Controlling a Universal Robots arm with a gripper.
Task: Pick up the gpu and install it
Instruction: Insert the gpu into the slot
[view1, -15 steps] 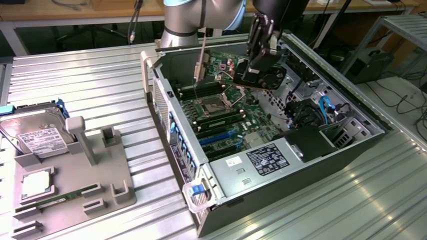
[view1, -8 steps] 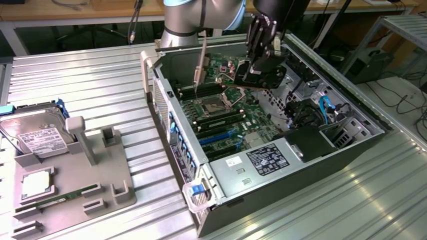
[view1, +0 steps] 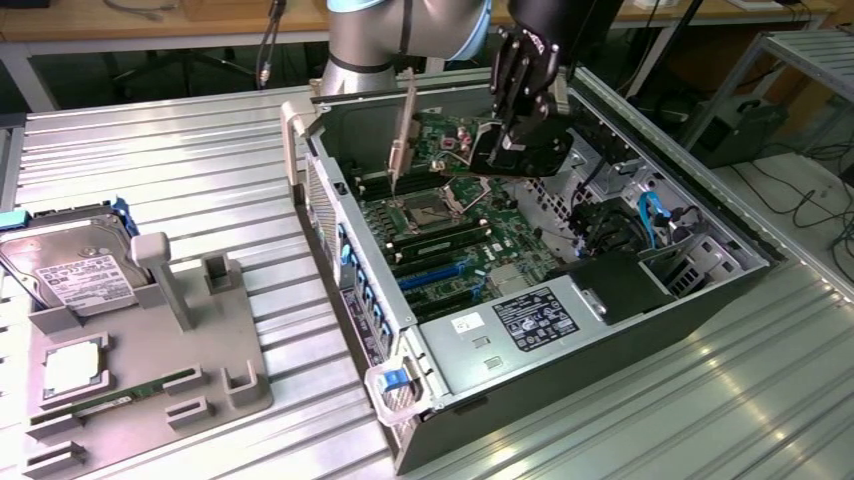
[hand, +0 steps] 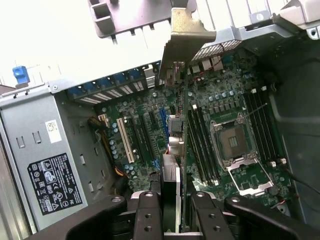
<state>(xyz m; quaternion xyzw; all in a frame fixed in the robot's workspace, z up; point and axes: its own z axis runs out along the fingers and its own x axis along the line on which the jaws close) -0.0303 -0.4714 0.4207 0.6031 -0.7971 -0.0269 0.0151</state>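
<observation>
Jaws: standing partly closed, pinching the gpu (hand: 175, 165) edge-on between both fingers (hand: 148, 215) of the gripper (hand: 175, 200).

Holding: carrying the card upright, silver bracket (hand: 187, 35) leading toward the case wall lined with blue tabs (hand: 115, 80).

Position: hovering above the motherboard (hand: 225, 95), roughly between the CPU socket (hand: 232, 145) and the expansion slots (hand: 124, 140); appearing to be clear of every slot.

Exterior view: gripper (view1: 514, 135) hanging inside the open case (view1: 561, 410), bracket (view1: 400, 150) dangling at the exterior view's left of it.

Step, judging: pick-up looking done; carrying toward installation, seating not yet done.

Next move, judging: calling for lining the card's lower edge along one expansion slot, keeping it upright, and matching the bracket to the rear opening before pressing down.
</observation>
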